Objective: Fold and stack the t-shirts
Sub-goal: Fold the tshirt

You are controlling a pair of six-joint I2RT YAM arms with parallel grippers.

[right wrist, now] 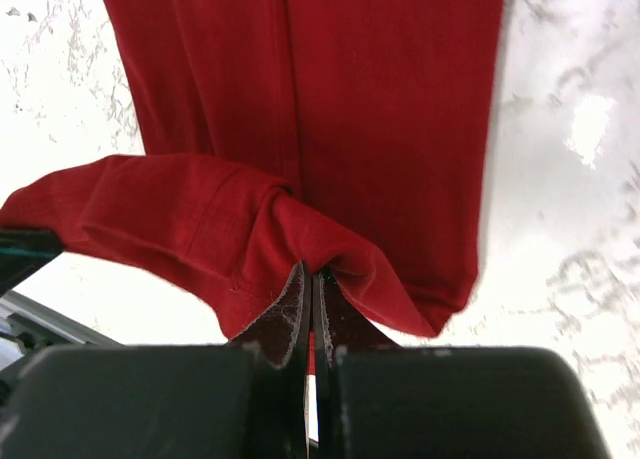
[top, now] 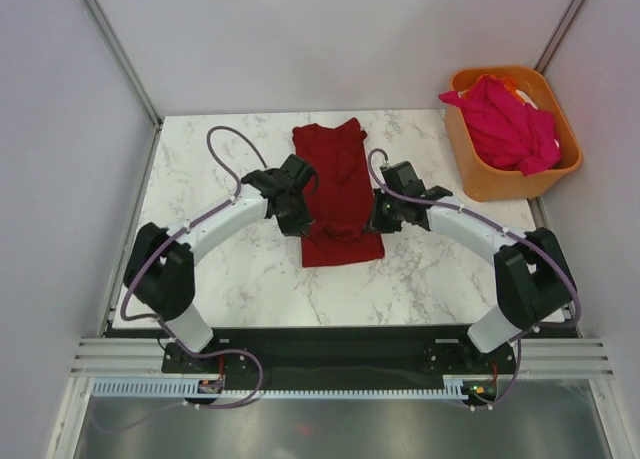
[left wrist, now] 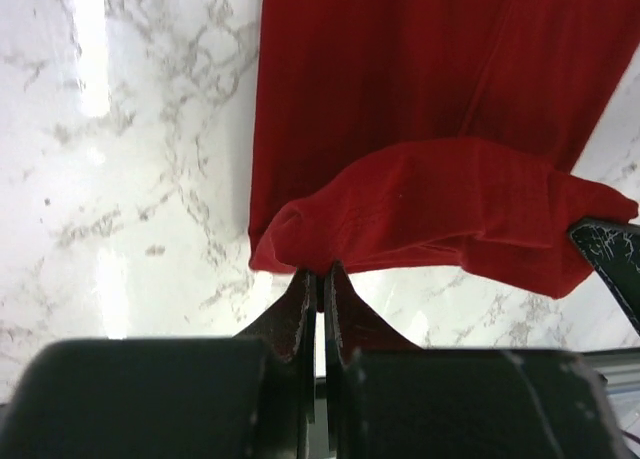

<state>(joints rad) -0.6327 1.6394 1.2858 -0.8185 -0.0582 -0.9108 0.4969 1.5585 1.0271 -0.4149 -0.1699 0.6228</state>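
The dark crimson t-shirt lies as a long narrow strip down the middle of the marble table. Its near end is lifted and curled over. My left gripper is shut on the shirt's near left corner. My right gripper is shut on the near right corner. Both hold the hem a little above the table. The bright magenta t-shirt lies bunched in the orange tub at the back right.
The orange plastic tub stands on the table's back right corner. Grey walls enclose the cell on the left, right and far sides. The marble table shows bare on both sides of the shirt.
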